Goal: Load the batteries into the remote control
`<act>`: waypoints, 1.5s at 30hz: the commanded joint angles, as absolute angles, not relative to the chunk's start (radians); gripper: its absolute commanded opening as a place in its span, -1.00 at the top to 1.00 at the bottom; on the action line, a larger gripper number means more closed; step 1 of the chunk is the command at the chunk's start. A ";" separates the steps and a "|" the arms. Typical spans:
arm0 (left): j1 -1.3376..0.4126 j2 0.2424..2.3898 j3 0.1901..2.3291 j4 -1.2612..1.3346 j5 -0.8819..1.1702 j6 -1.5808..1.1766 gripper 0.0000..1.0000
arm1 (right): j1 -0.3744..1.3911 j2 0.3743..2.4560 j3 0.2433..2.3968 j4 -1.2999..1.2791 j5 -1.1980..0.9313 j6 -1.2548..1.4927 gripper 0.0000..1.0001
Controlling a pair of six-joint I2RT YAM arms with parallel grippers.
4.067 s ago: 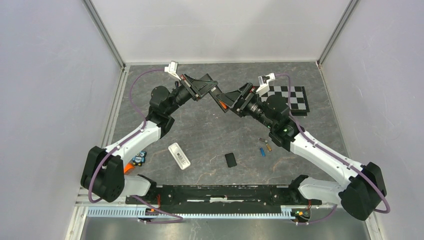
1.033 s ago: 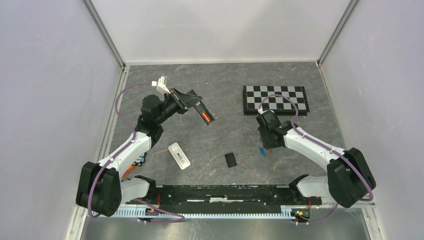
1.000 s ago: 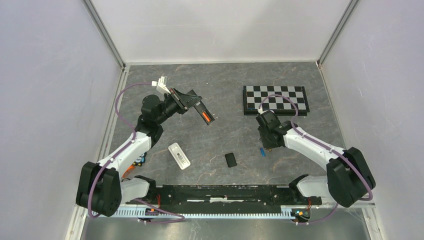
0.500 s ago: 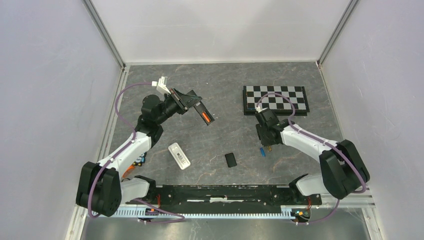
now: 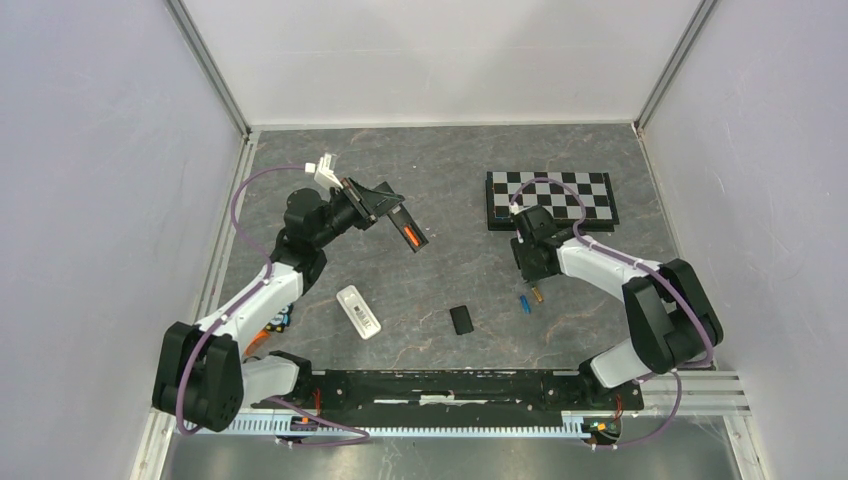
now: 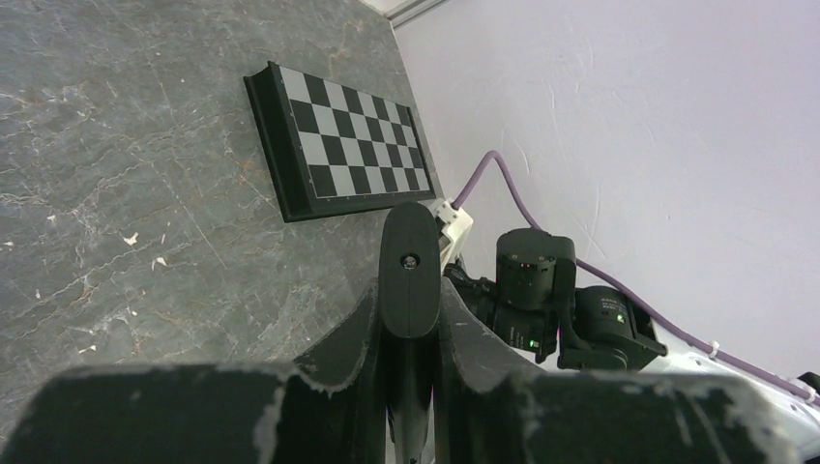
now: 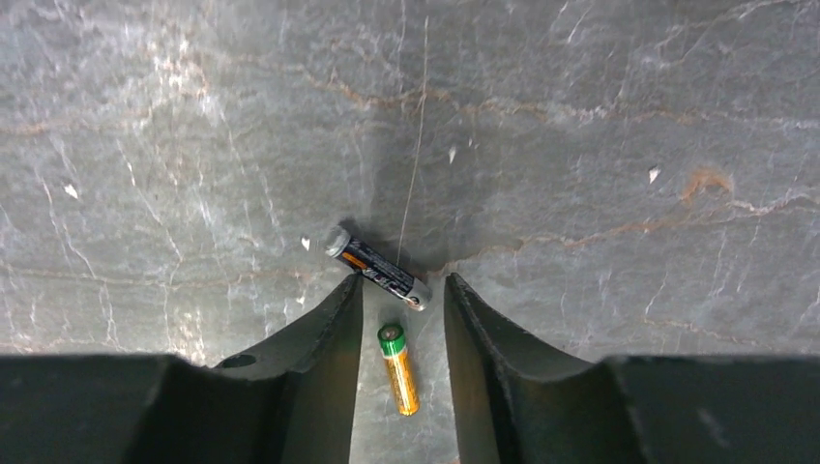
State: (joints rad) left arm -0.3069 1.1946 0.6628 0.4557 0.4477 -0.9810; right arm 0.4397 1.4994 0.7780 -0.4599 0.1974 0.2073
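While right fingers (image 7: pixel 309 387) hover, gold battery (image 7: pixel 398 369) between (untouched)

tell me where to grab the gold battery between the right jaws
Take the gold battery across its middle, coming straight down from above. It lies flat on the table, its length nearly in line with the gap, so the jaws close on its long round sides. Stay off its green tip: the dark battery lies just beyond it.
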 commanded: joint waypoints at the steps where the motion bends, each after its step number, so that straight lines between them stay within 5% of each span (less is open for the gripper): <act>1: -0.304 1.203 0.717 0.479 0.443 -0.938 0.96 | 0.398 1.544 0.787 -0.411 0.152 0.158 0.23; 12: -0.304 1.245 0.729 0.497 0.463 -0.956 0.96 | 0.383 1.568 0.788 -0.384 0.096 0.152 0.63; 21: -0.326 1.310 0.714 0.553 0.510 -1.020 0.96 | 0.385 1.507 0.791 -0.264 0.002 0.193 0.77; 32: -0.447 1.509 0.775 0.575 0.554 -1.044 0.96 | 0.439 1.290 0.842 -0.174 -0.357 0.308 0.77; 45: -0.473 1.628 0.804 0.684 0.591 -1.123 0.96 | 0.584 1.283 0.964 -0.273 -0.465 0.342 0.74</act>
State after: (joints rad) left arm -0.4652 1.6173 0.7643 0.5900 0.5610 -1.0653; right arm 0.5629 1.2976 0.9123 -0.2672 -0.4274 0.3244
